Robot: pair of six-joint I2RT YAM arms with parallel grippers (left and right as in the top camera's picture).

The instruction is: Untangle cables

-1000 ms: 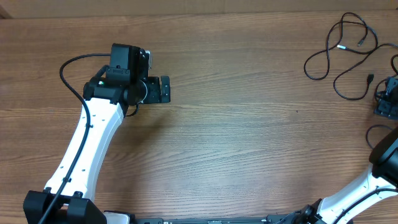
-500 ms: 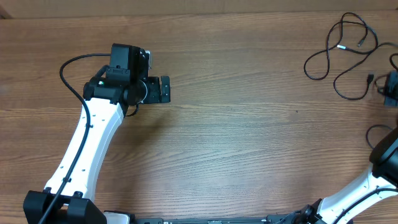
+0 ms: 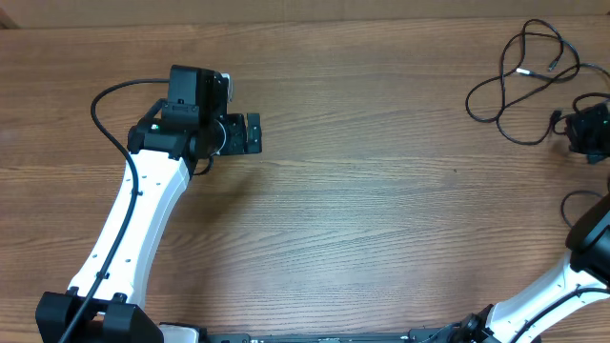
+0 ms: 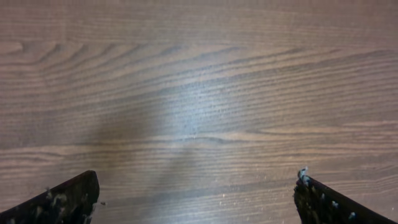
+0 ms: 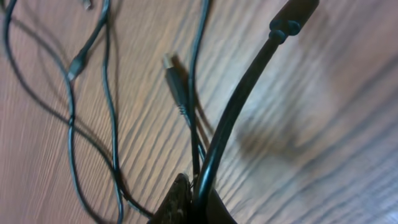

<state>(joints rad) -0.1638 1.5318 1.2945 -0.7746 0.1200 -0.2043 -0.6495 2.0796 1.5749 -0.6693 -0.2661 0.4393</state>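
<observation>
The cables [image 3: 522, 74] lie as thin black loops at the table's far right. My right gripper [image 3: 583, 131] sits at their right end, close to the frame edge. In the right wrist view this gripper [image 5: 198, 200] is shut on one black cable [image 5: 239, 102], which rises from the jaws to a plug [image 5: 296, 14] at the top. More thin strands [image 5: 109, 93] and a small connector [image 5: 174, 78] lie on the wood to the left. My left gripper [image 3: 252, 135] is far off at the upper left; in its wrist view it [image 4: 196, 200] is open over bare wood.
The wooden table [image 3: 381, 210] fills the view. The white left arm [image 3: 143, 219] crosses the lower left, and part of the right arm [image 3: 562, 286] shows at the lower right corner. Its own black wire [image 3: 577, 198] curls near the right edge.
My right gripper went from open to shut on a cable and shifted up and slightly left. The near cable end shifted left with it. The left arm has not moved.
</observation>
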